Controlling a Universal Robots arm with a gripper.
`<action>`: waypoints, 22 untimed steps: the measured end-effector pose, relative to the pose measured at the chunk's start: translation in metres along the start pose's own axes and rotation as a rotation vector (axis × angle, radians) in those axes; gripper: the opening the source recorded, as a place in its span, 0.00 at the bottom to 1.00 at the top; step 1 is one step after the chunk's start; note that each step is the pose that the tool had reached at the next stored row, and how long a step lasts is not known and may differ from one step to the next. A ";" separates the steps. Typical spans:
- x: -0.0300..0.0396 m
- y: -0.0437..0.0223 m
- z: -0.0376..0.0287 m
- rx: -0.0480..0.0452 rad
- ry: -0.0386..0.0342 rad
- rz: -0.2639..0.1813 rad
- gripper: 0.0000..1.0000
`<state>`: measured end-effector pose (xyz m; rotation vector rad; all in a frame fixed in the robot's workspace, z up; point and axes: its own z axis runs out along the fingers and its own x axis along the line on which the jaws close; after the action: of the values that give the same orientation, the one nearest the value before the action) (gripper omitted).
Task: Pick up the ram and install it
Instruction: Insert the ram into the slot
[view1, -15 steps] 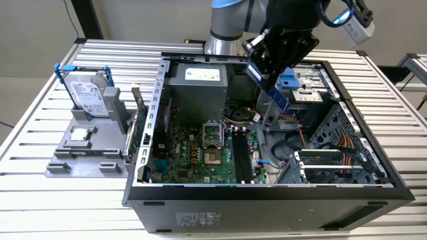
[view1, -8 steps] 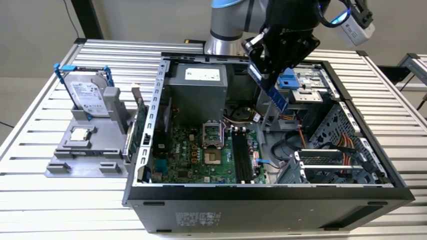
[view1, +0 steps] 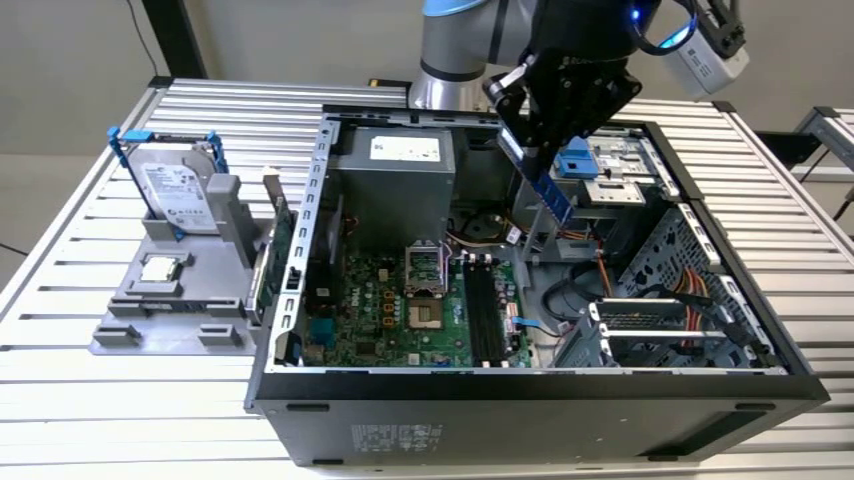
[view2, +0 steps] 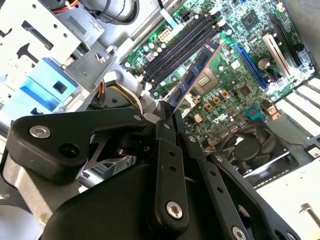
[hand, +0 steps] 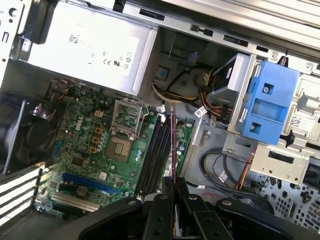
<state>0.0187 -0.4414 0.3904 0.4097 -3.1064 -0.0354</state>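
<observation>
My gripper hangs over the open computer case, shut on the middle of the ram. The ram is a narrow blue board with black chips, tilted and pointing down toward the motherboard. In the second wrist view the ram reaches out from the gripper above the black memory slots. In the first wrist view the ram shows edge-on, ahead of the gripper, just beside the memory slots. The slots lie well below the stick, which touches nothing.
On a grey holder at the exterior view's left stand a silver hard drive in a blue frame and a small square processor chip. Inside the case are the power supply, the processor socket, a blue drive bracket, cables and a fan.
</observation>
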 end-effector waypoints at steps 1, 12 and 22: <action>0.0000 0.0000 0.0000 0.0000 -0.0001 0.003 0.00; 0.0000 -0.0001 0.0022 0.0000 0.0000 0.005 0.00; -0.0039 -0.0012 0.0070 -0.0003 0.0002 0.006 0.00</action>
<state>0.0227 -0.4414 0.3834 0.4001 -3.1074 -0.0358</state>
